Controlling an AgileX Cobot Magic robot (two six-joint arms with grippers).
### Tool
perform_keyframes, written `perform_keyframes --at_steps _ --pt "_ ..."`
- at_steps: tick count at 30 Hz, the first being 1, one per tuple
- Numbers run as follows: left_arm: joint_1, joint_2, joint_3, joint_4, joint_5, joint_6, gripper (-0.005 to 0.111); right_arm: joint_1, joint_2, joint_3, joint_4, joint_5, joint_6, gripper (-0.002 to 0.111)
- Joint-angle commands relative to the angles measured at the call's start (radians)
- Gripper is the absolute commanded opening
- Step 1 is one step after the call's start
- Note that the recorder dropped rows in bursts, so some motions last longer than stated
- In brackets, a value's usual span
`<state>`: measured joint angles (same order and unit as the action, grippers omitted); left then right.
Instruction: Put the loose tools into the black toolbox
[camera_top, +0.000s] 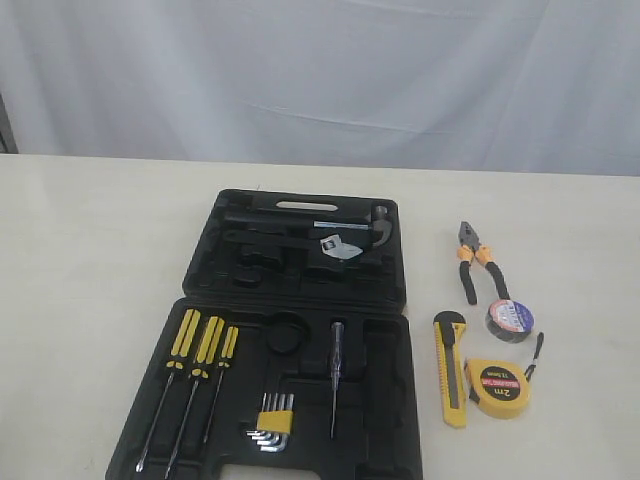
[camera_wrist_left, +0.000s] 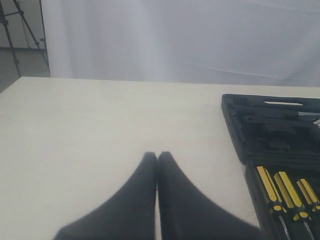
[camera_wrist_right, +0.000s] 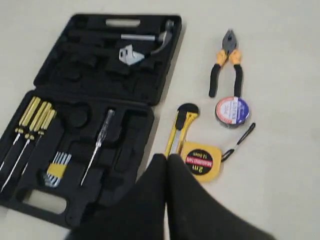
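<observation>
Both sets of jaws are sitting closed with nothing between them. The left gripper (camera_wrist_left: 157, 156) is hanging over bare table to the left of the case. The right gripper (camera_wrist_right: 166, 158) is high above the table, still well short of the tape measure (camera_wrist_right: 202, 161) and utility knife (camera_wrist_right: 181, 126).

I'm watching three risks:
- The knife and tape measure are lying just beside each other, so closing on one could drag the other.
- The tape roll (camera_top: 510, 320) is sitting against the handle ends of the pliers (camera_top: 475, 262), so lifting the pliers could set it rolling.
- Coming down with the jaws shut would only shove a tool along.

All four loose tools are lying on the table right of the black toolbox (camera_top: 300, 297), none in it yet. It is lying open:
- The near half is holding the screwdrivers (camera_top: 200, 345), hex key set (camera_top: 272, 420) and a slim tester (camera_top: 336, 375).
- The far half is holding a hammer (camera_top: 375, 222).
- Several recesses are showing empty, including a round one.
</observation>
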<state>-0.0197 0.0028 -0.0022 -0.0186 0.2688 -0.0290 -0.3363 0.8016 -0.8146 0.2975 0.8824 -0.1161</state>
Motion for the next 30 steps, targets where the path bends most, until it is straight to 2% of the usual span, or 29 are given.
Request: perform_keyframes --at_steps 1,4,10,21,30 --pt "-0.002 -0.003 0.002 -0.002 -0.001 0.002 0.0 0.003 0.252 -0.175 -0.032 0.188 -0.006 -0.001" --pt "-0.002 -0.003 0.002 -0.002 -0.001 0.002 0.0 0.003 0.381 -0.247 -0.093 0.206 0.031 -0.001" --pt "-0.002 -0.003 0.002 -0.002 -0.001 0.002 0.0 0.003 0.573 -0.289 -0.232 0.113 0.089 -0.001" --pt "-0.002 -0.003 0.002 -0.002 -0.001 0.002 0.0 0.003 0.87 -0.289 -0.244 -0.137 0.085 0.0" --pt "-0.002 -0.003 0.002 -0.002 -0.001 0.002 0.0 0.003 0.961 -0.289 -0.244 -0.229 0.085 0.0"
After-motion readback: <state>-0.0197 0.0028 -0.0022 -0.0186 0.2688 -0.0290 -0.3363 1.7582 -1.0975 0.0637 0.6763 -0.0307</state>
